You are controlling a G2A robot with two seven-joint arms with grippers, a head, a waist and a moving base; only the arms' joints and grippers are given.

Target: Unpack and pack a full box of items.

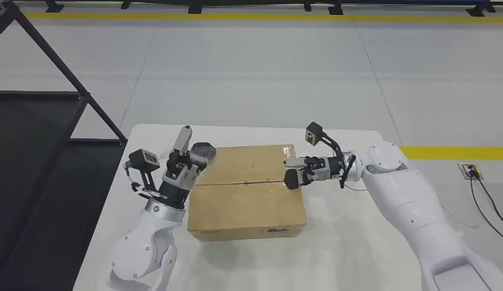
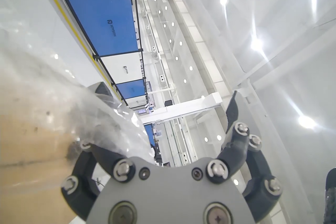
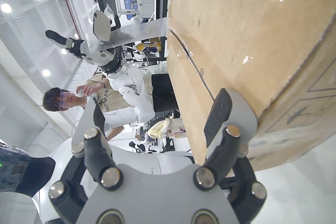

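A closed cardboard box lies in the middle of the white table, its top flaps meeting along a centre seam. My left gripper is off the box's far left corner, open, fingers wide apart. A strip of clear tape runs from the box's edge to one left finger and clings there, crumpled. My right gripper is at the box's right edge, open. One of its pads rests against the box top near the seam.
A black metal frame stands off the table's left side. Bare table surface lies in front of and to the right of the box. A yellow floor line runs behind the right arm.
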